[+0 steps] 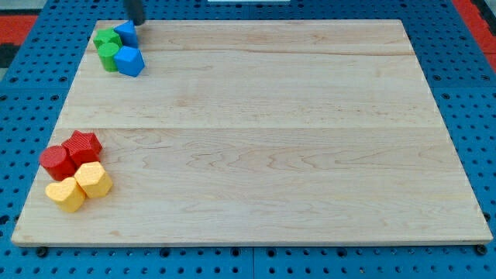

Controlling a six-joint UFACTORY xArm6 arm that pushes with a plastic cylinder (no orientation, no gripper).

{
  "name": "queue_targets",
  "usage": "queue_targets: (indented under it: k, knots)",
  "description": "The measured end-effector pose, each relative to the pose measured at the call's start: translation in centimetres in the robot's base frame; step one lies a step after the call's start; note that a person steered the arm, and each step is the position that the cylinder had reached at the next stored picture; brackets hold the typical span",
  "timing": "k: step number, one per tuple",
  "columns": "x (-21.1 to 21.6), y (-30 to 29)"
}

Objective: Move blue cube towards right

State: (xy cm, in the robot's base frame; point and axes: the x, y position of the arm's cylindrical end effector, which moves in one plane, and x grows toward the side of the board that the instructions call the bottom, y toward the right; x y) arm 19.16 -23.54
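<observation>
Two blue blocks lie at the board's top left. The larger one [129, 60] looks cube-like. The smaller blue block [126, 33] sits just above it and looks wedge-shaped. Two green blocks touch them on the left, one [104, 38] above the other [109, 56]. My dark rod comes down from the view's top edge, and my tip [137, 23] is just above and right of the smaller blue block, very close to it. I cannot tell whether it touches. The cube-like blue block lies well below my tip.
A red star [83, 146], a red cylinder [56, 161], a yellow hexagon-like block [94, 179] and another yellow block [66, 194] cluster at the lower left. The wooden board [271, 139] rests on a blue pegboard surface [473, 93].
</observation>
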Motion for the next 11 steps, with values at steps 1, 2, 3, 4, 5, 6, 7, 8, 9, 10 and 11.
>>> queue_targets:
  k: [1, 2, 3, 4, 5, 6, 7, 8, 9, 10, 11]
  knots:
    - [0.6, -0.7]
    - [0.8, 4.1]
    - [1.4, 7.1]
    - [3.2, 7.4]
    - [4.6, 7.4]
    - [6.9, 7.6]
    - [10.5, 8.8]
    - [14.8, 10.2]
    - [18.8, 10.1]
    - [20.4, 6.0]
    - [20.4, 1.1]
